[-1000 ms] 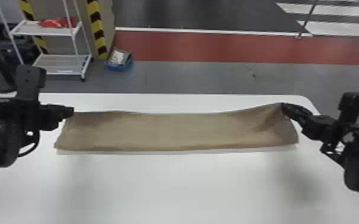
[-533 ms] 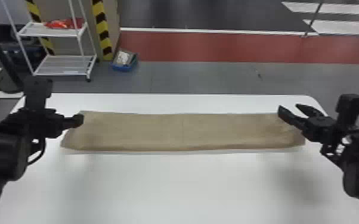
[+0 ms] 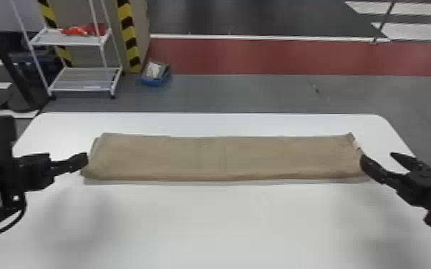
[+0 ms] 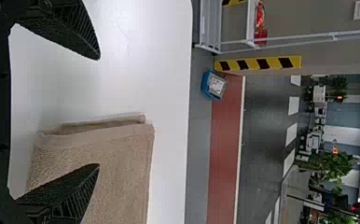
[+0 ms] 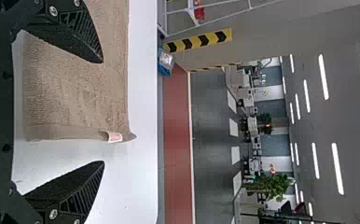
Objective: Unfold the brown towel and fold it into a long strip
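The left gripper [image 4: 99, 112] and right gripper [image 5: 103, 112] stand wide open, holding nothing, at either end of the brown towel [image 3: 222, 157]. It lies in a long strip across the white table [image 3: 225, 221]. Folding looks practically done to me; perhaps the uneven left-end layers want straightening.

No words, numbers or signs I can make out from here. There's a small white tag [image 5: 115, 136] with a pinkish-red patch at one end of the brown towel [image 3: 225, 157], close to a corner, but its print is too small to read. Same with the marks on the pale packet [image 4: 217, 86] in the blue box [image 3: 154, 83] on the floor.
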Tool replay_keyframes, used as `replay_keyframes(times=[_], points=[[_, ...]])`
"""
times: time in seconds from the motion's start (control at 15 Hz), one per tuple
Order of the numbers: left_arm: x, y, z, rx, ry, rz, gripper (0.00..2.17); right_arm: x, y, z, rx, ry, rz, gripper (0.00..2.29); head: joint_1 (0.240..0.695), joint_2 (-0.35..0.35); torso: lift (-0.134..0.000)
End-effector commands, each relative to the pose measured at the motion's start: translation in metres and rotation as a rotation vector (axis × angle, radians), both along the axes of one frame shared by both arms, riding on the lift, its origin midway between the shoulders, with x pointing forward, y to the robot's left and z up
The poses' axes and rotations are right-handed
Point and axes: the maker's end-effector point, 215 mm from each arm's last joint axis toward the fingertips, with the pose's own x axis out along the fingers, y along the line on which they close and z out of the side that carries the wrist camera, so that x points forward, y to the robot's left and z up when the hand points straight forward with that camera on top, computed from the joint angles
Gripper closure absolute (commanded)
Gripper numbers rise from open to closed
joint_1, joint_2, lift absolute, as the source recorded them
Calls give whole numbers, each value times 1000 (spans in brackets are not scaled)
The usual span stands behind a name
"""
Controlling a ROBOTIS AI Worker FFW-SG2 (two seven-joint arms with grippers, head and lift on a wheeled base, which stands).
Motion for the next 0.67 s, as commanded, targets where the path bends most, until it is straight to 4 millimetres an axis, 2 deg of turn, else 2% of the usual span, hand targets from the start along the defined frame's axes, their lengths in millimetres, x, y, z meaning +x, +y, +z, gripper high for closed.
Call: replay_keyframes(times=[0.0,0.27,0.6], points=[[-12,-1,-11,-30,20,0,70,-20,-14,-5,14,12,-23,151,695,-39,-125],[-19,1,-29,-35,50,8,70,-25,-26,-14,11,50,-39,188,695,-66,-125],[-2,-1,-47,-23,62,7,90,7,-4,-39,8,108,-3,218,695,-61,-125]])
